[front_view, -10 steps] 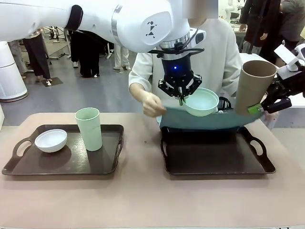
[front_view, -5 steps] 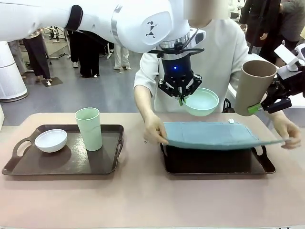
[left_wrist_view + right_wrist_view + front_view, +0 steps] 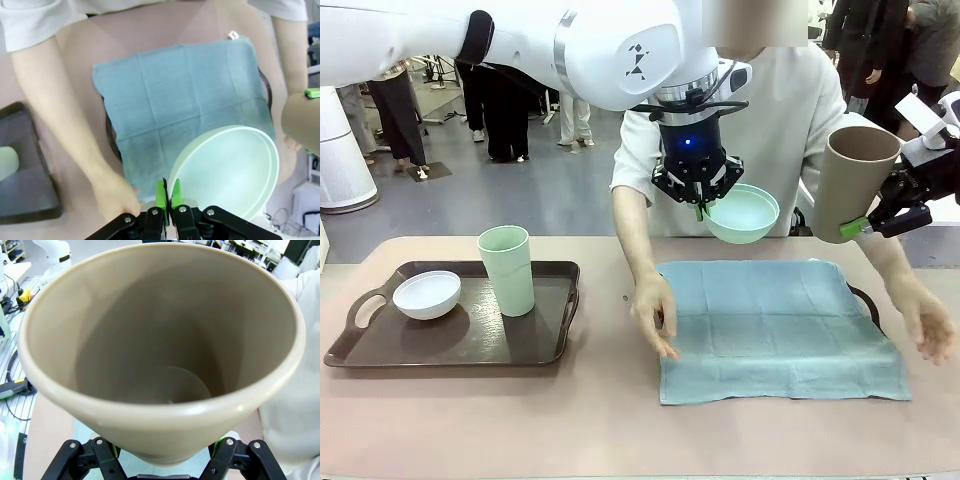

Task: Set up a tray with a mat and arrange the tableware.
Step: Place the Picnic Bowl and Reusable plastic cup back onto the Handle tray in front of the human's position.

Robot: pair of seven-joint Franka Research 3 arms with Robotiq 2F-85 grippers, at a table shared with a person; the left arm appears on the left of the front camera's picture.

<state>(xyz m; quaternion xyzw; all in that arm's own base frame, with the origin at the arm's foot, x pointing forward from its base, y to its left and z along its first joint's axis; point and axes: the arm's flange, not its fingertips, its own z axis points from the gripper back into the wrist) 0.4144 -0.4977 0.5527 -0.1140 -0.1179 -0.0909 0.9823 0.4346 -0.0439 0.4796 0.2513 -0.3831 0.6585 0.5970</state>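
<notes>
My left gripper (image 3: 700, 207) hangs above the table's far middle, shut on the rim of the mint green bowl (image 3: 742, 213). In the left wrist view its green pads (image 3: 161, 192) pinch the bowl's (image 3: 227, 170) edge. At the right, my right gripper (image 3: 865, 226) holds the brown cup (image 3: 855, 180) in the air, jaws wide around its base; the cup (image 3: 165, 350) is upright and empty. A blue mat (image 3: 780, 328) lies flat over the right tray (image 3: 868, 298). The white bowl (image 3: 427, 294) and pale green cup (image 3: 507, 270) stand on the left tray (image 3: 545, 345).
A person stands at the far side. One hand (image 3: 655, 315) rests at the mat's left edge, the other hand (image 3: 930, 322) hovers by its right edge. Both forearms reach over the table under my grippers. Bare table shows along the front edge.
The person has lowered the mat from a lifted, sagging hold and spread it flat over the right tray. Neither arm has moved, and both grips are unchanged.
</notes>
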